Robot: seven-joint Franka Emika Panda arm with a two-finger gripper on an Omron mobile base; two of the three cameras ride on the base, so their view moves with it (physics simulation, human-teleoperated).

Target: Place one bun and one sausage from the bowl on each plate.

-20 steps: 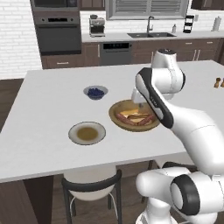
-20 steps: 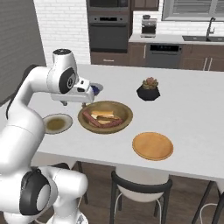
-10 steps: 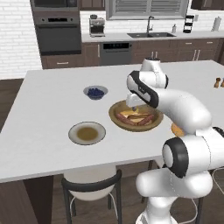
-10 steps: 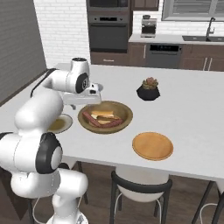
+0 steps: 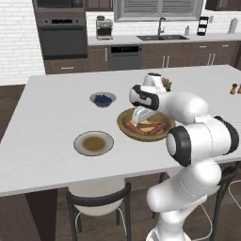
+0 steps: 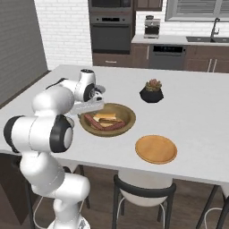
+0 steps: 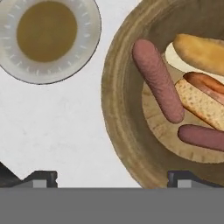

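Left base view: the gripper (image 5: 140, 117) hangs over the near-left part of the wooden bowl (image 5: 126, 126), with the grey-rimmed plate (image 5: 93, 143) to the bowl's left.

Right base view: the orange plate (image 6: 156, 149) lies right of the bowl.

Hand view: the fingertips (image 7: 41, 176) stand wide apart, holding nothing, above the bowl's rim and the table beside it.
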